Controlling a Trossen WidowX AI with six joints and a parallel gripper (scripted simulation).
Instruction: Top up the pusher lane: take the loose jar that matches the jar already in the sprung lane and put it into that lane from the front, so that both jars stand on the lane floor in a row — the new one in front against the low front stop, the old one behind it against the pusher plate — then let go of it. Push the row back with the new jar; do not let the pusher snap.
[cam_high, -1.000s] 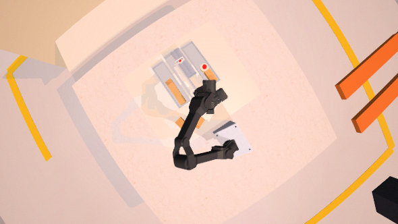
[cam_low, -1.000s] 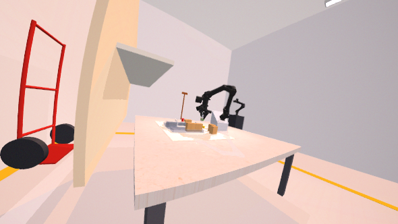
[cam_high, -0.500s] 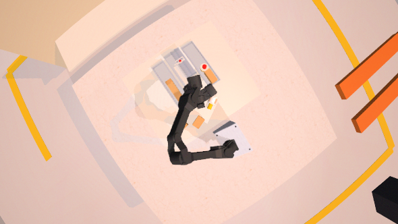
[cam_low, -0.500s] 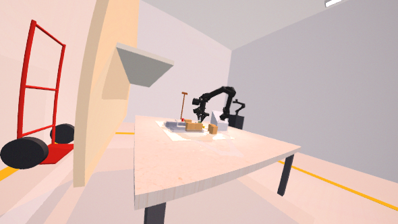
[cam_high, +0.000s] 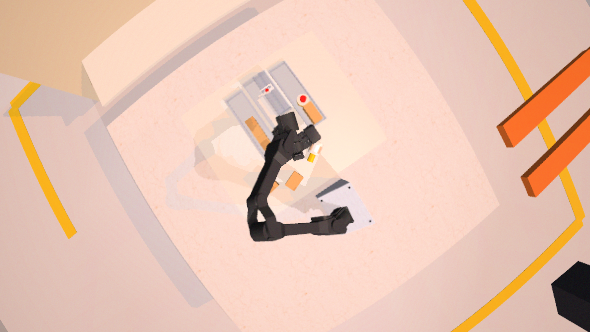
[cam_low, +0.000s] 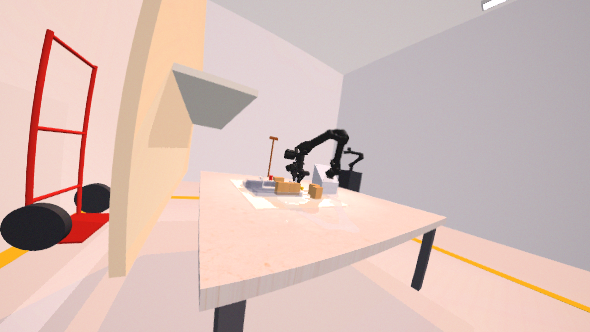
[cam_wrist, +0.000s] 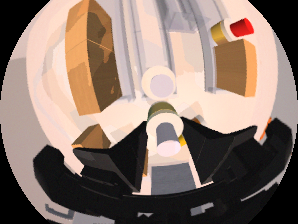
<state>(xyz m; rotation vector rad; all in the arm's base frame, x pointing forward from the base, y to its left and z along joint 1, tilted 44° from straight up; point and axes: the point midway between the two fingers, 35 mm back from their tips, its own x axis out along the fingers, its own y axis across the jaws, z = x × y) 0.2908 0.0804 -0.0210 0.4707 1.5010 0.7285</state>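
My gripper (cam_high: 299, 146) (cam_low: 298, 178) (cam_wrist: 162, 121) is shut on a jar with a pale lilac cap, a white shoulder and an olive lower band, best seen in the wrist view. The jar stands roughly upright between the fingers, just in front of the sprung lane (cam_high: 276, 102). The old jar (cam_wrist: 161, 86), with a matching pale cap and white shoulder, stands at the front of that lane, just beyond the held jar; the arm hides it in the top view. The pusher's red mark (cam_high: 266, 90) shows farther back. The front stop and the held jar's base height are unclear.
A red-capped jar (cam_high: 303, 98) (cam_wrist: 242, 27) stands in the right lane behind a wooden block (cam_high: 313, 112) (cam_wrist: 236, 67). Long wooden blocks (cam_high: 254, 128) (cam_wrist: 91, 60) fill part of the left lane. A yellow-and-white jar (cam_high: 312, 157) and a loose block (cam_high: 294, 180) lie in front.
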